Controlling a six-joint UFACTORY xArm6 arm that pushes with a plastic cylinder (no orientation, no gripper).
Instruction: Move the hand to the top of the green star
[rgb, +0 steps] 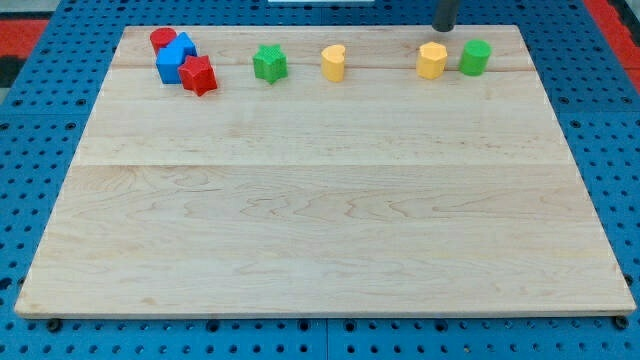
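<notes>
The green star (269, 63) sits near the view's top edge of the wooden board (320, 200), left of centre. My tip (443, 29) is at the board's top edge, far to the right of the green star, just above the yellow hexagon block (431, 60). A green round block (475, 57) stands right of the yellow hexagon. A yellow heart block (334, 62) lies between the green star and the yellow hexagon.
At the top left a red round block (163, 40), a blue block (175, 58) and a red star (199, 74) are bunched together. The board rests on a blue pegboard (40, 150).
</notes>
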